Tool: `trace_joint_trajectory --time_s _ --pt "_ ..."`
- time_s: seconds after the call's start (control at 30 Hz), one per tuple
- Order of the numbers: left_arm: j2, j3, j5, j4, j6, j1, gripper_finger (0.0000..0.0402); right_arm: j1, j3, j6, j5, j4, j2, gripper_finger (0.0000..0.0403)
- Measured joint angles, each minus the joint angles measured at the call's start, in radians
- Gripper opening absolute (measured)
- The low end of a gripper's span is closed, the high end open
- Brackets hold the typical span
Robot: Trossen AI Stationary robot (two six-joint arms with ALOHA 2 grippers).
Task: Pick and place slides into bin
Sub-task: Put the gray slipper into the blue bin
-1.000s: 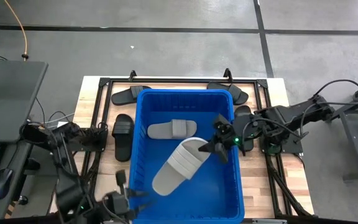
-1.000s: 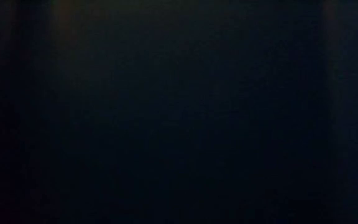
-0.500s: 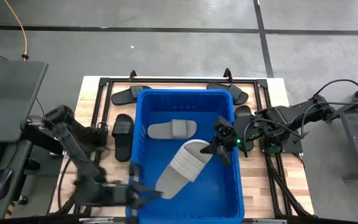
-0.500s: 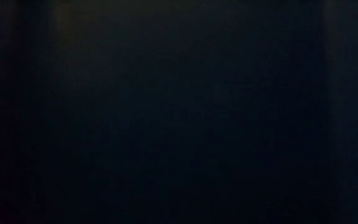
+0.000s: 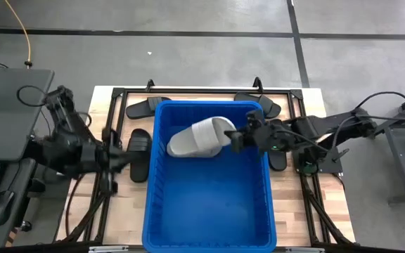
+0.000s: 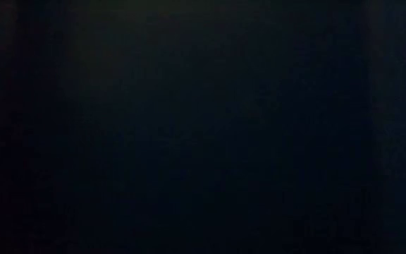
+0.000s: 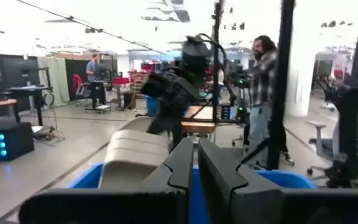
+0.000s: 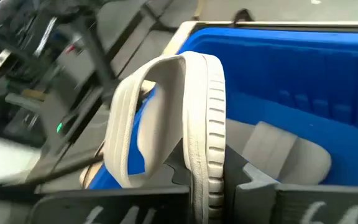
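While the right gripper [image 5: 232, 140] clamps its jaws on a light grey slide [image 5: 202, 135] above the blue bin [image 5: 209, 211], apparently to drop it beside another, the left gripper [image 5: 128, 156], jaws closed, moves over the worktop [image 5: 104, 98].

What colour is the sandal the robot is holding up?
Light grey sandal, clearest in the right wrist view.

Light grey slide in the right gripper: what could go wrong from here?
1. The right gripper pinches the light grey slide only at one edge of its sole; held over the blue bin, it may twist or slip out early.
2. It hangs above a second grey slide lying in the bin, so it could land stacked and tilted.
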Motion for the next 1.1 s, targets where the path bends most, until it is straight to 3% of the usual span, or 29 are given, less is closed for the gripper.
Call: trace_joint_trajectory --time_s 0.17,0.4,0.63,1.1 --pt "-0.215 -0.083 -0.031 -0.023 0.016 0.000 0.0015 -0.047 0.000 0.118 0.002 0.003 0.087 0.0005" --pt "-0.389 -0.094 -0.014 -0.160 0.043 0.000 0.0014 -0.089 0.000 0.254 0.011 0.009 0.199 0.0005" --pt "-0.413 -0.094 0.030 -0.178 0.046 0.000 0.0014 -0.122 0.000 0.280 -0.073 0.027 0.293 0.0004" --pt "-0.411 -0.094 0.056 -0.197 0.035 0.000 0.0014 -0.188 0.000 0.254 -0.128 0.088 0.403 0.0004"
